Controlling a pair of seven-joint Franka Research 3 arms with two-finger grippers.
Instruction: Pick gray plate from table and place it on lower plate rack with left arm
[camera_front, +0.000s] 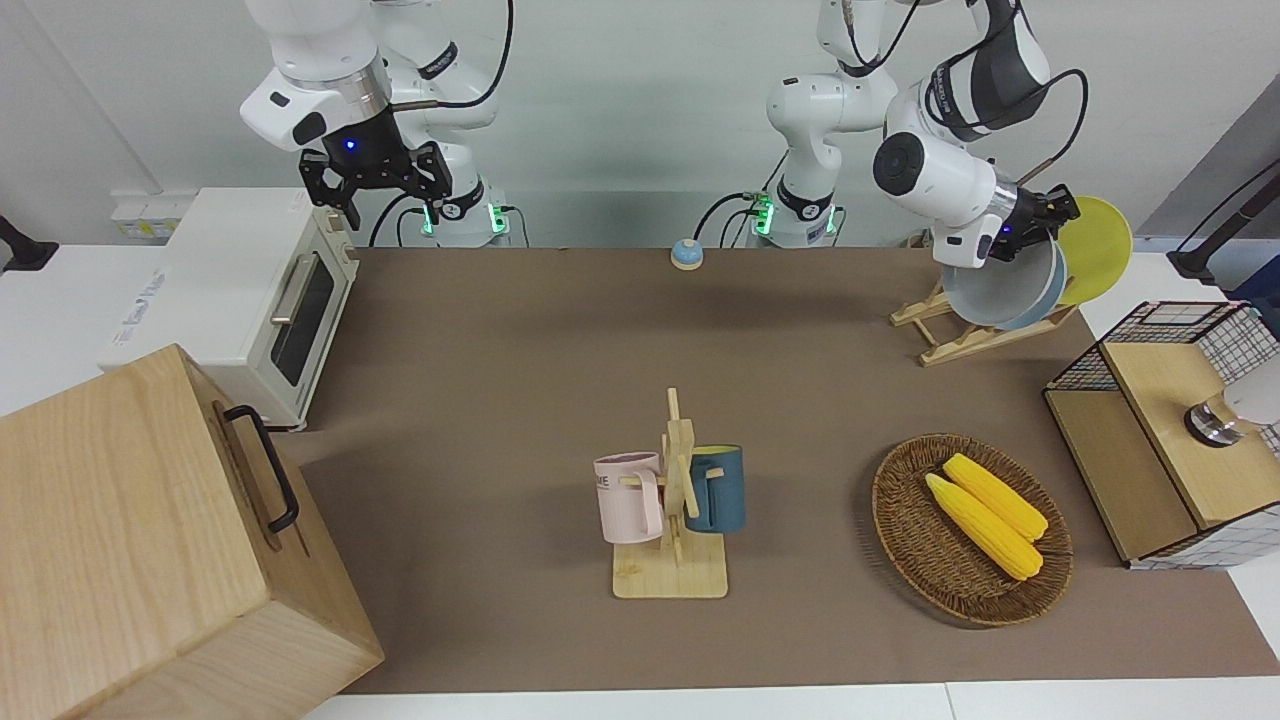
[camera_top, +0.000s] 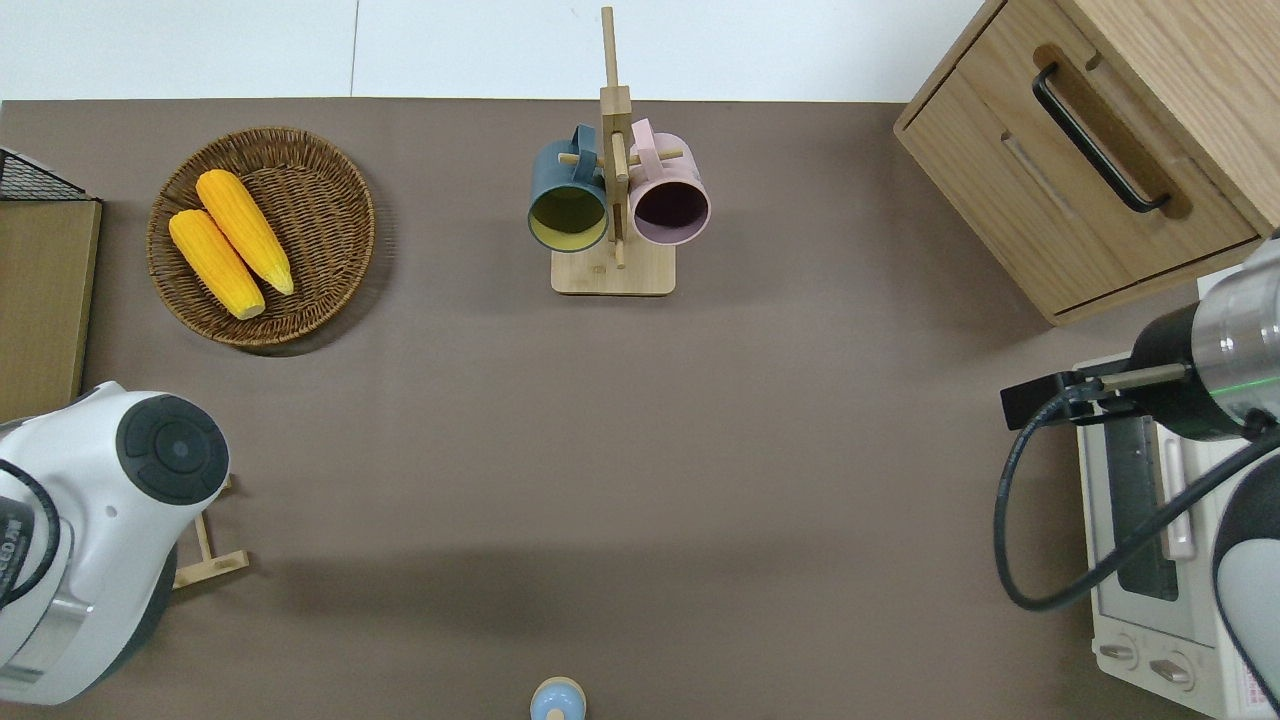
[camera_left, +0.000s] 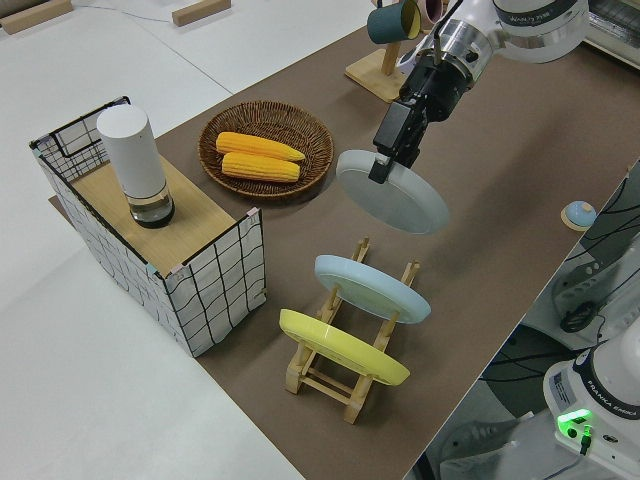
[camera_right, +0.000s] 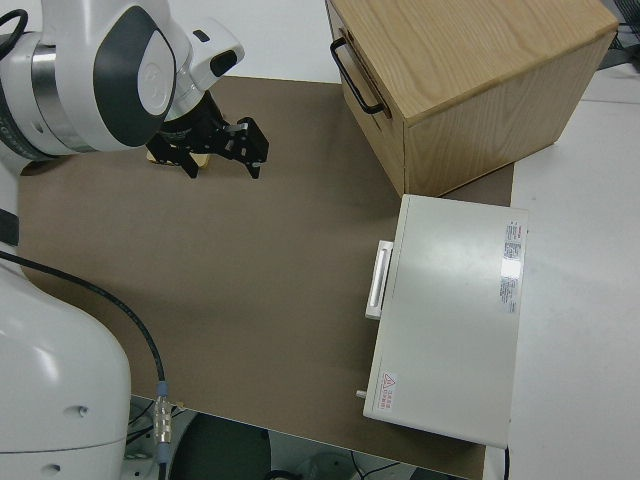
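My left gripper (camera_left: 382, 163) is shut on the rim of the gray plate (camera_left: 395, 192) and holds it tilted in the air, over the lower plate rack (camera_left: 330, 385), just above the sky-blue plate (camera_left: 372, 288). In the front view the gray plate (camera_front: 990, 290) overlaps the sky-blue plate (camera_front: 1048, 292) under the left gripper (camera_front: 1035, 225). The yellow plate (camera_left: 340, 347) and the sky-blue plate stand in the rack's slots (camera_front: 960, 338). In the overhead view the left arm hides the plate, and only the rack's end (camera_top: 205, 558) shows. The right arm is parked, its gripper (camera_front: 378, 188) open.
A mug stand (camera_front: 675, 500) with a pink and a blue mug stands mid-table. A wicker basket (camera_front: 900, 500) holds two corn cobs. A wire-sided box (camera_front: 1150, 450) is at the left arm's end. A toaster oven (camera_front: 250, 300), a wooden cabinet (camera_front: 150, 540) and a small bell (camera_front: 686, 254) are also there.
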